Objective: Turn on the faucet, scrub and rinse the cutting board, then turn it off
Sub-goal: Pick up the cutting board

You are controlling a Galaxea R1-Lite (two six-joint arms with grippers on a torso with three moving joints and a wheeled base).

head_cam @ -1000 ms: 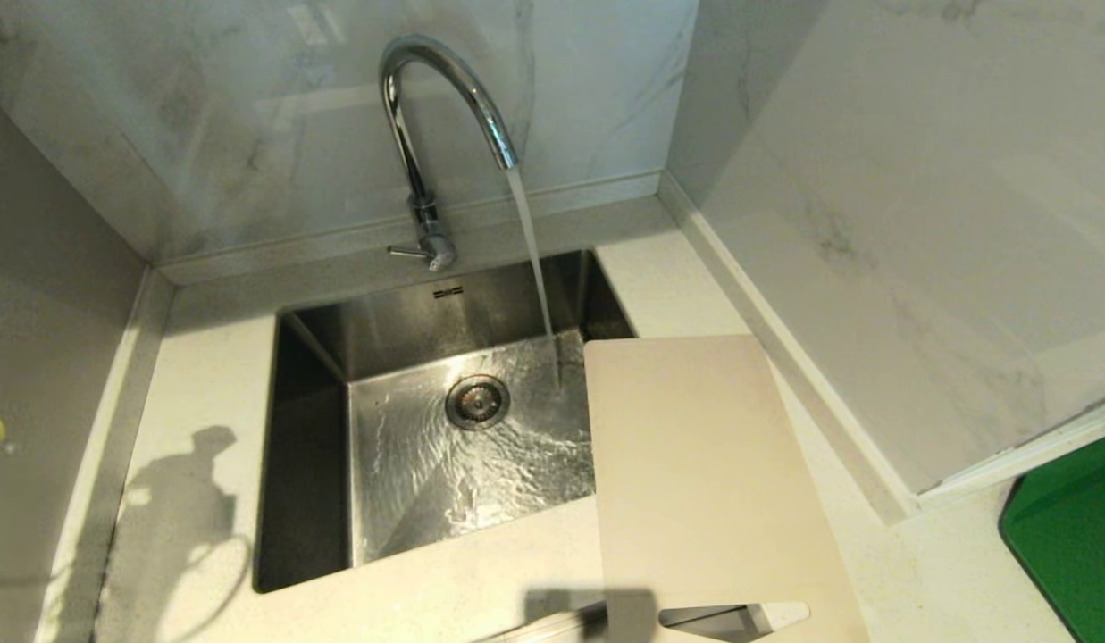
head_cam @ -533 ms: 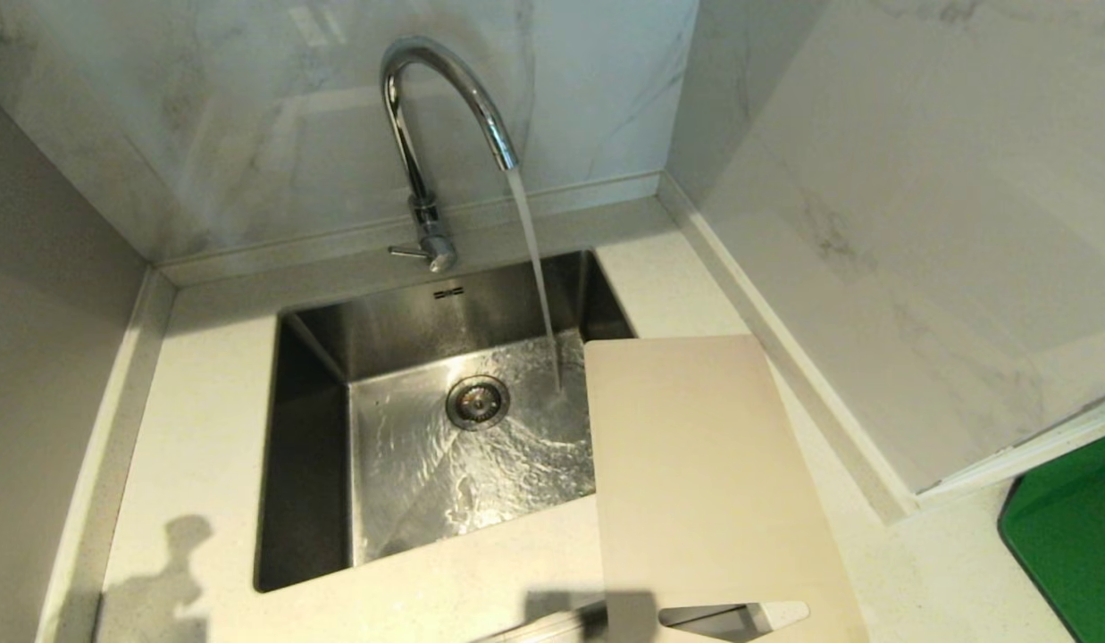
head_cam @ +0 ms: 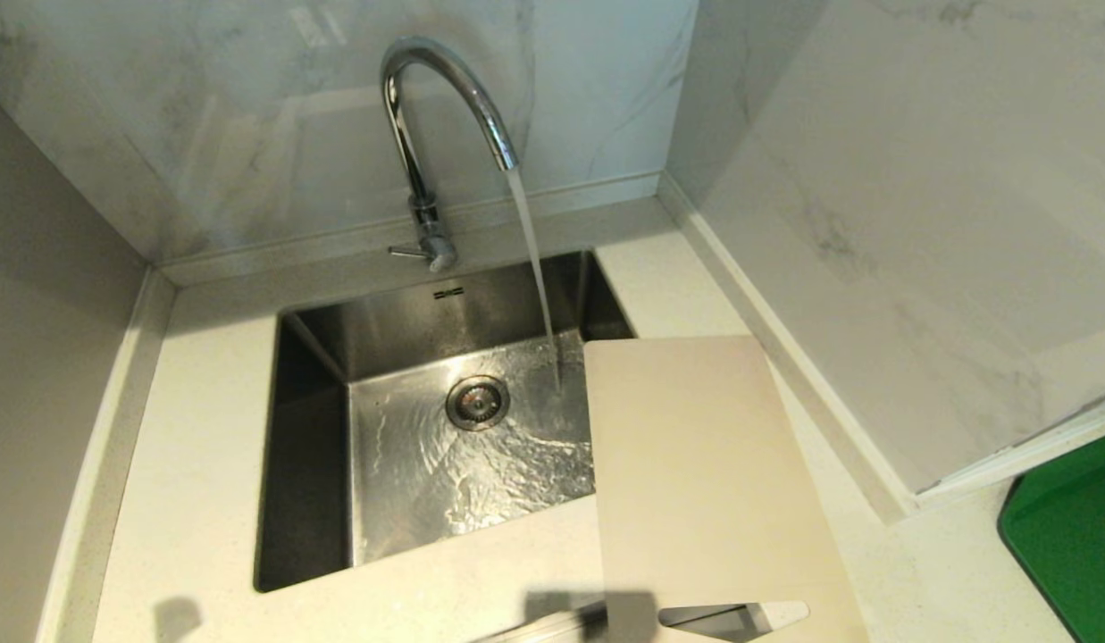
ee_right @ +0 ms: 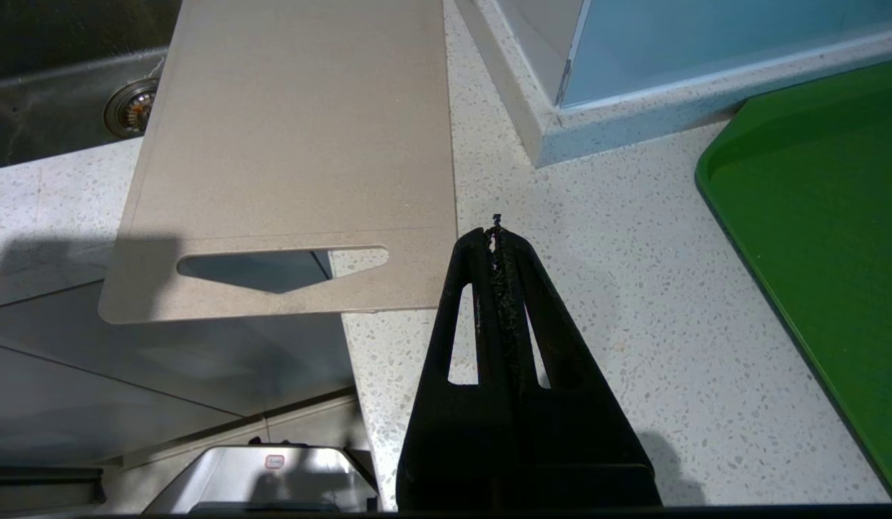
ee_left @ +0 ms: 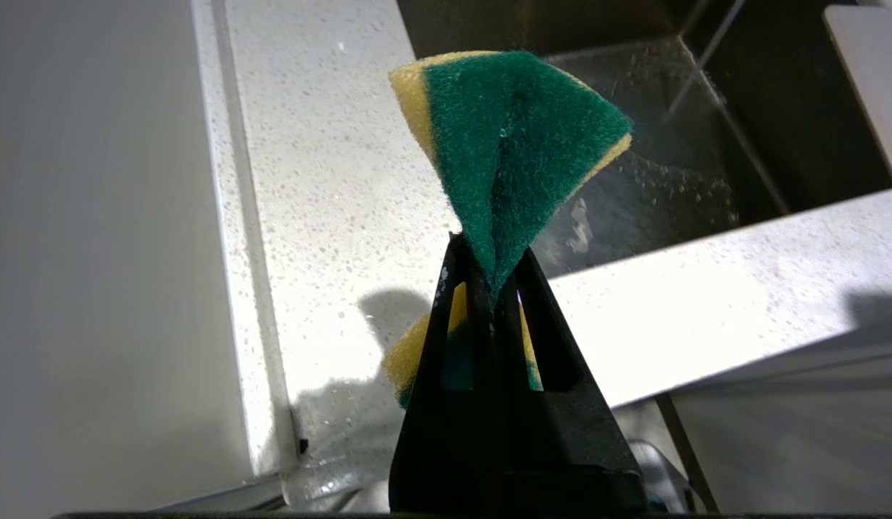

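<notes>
From the head camera we saw the tall shiny chrome gooseneck faucet (head_cam: 424,152) standing at the far edge of the square stainless steel sink (head_cam: 311,446), with its small side lever pointing left. A steady stream of water (head_cam: 534,268) ran from the spout into the right part of the basin, landing just left of the far corner of the large thin beige plastic cutting board (head_cam: 704,482). That board lay flat on the speckled white stone countertop (head_cam: 204,420), to the right of the sink, its left portion overhanging the basin and its slot handle at the near end. A bright green flat board (head_cam: 1066,536) sat at the far right edge of the view. Neither arm appeared in this view.

In the left wrist view we saw the left gripper (ee_left: 493,277), its black fingers clamped together on a folded sponge (ee_left: 514,151), green scouring side outward and yellow foam at the edges. It hung over the counter at the near left corner of the sink.

In the right wrist view the right gripper (ee_right: 497,241) hovered above the counter with its fingers pressed together and nothing between them, just right of the cutting board's near corner, beside the slot handle, with the green board well off to the right.
</notes>
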